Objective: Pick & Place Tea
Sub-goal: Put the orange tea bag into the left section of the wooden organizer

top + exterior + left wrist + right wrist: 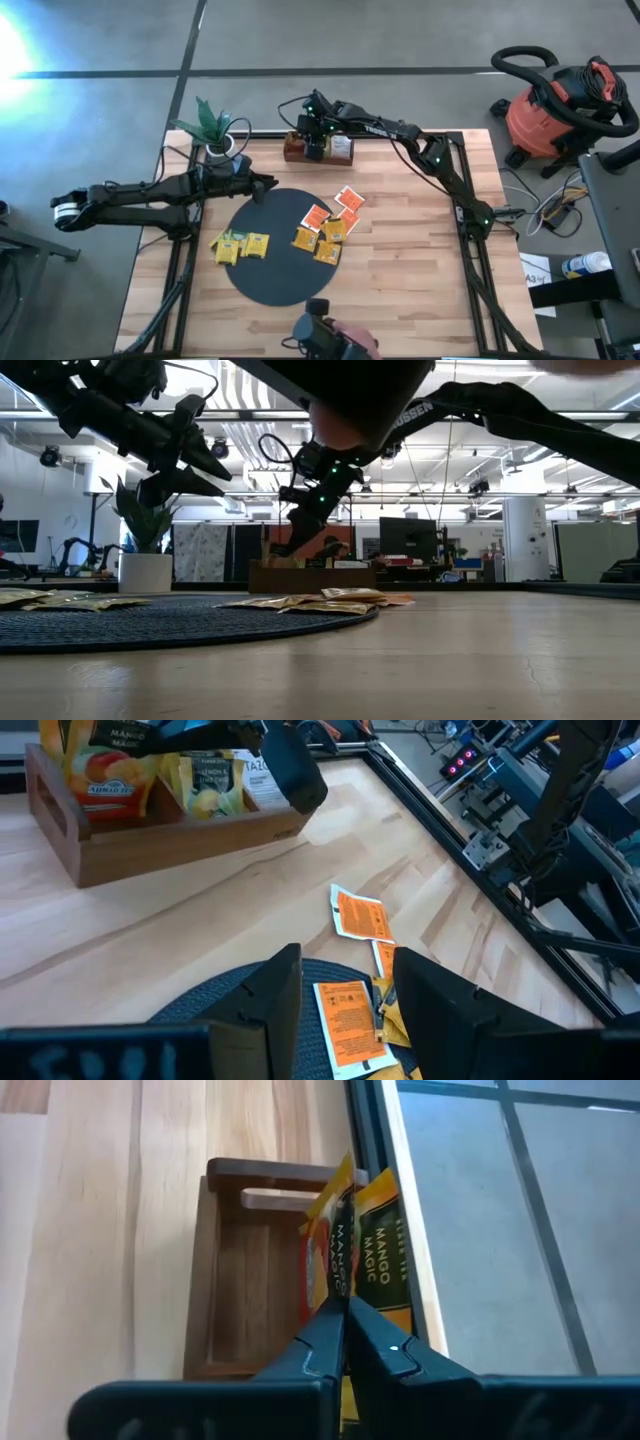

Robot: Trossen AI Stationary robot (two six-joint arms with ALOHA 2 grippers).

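Right wrist view: the right gripper (pixel 345 1315), fingers pressed together, pinches a yellow and orange-red packet (pixel 335 1250) by its edge, directly over the tray (pixel 225 1280) at the table's far edge. Likely risk: the thin edge grip lets the packet twist or slip, so it catches on a divider or on the packets already standing in the tray, or drops outside it. Other tea (pixel 325 232) lies loose on and beside the black mat (pixel 280 275) mid-table. The left gripper (pixel 262 184) hangs over the mat's far rim, fingers partly open, holding nothing.
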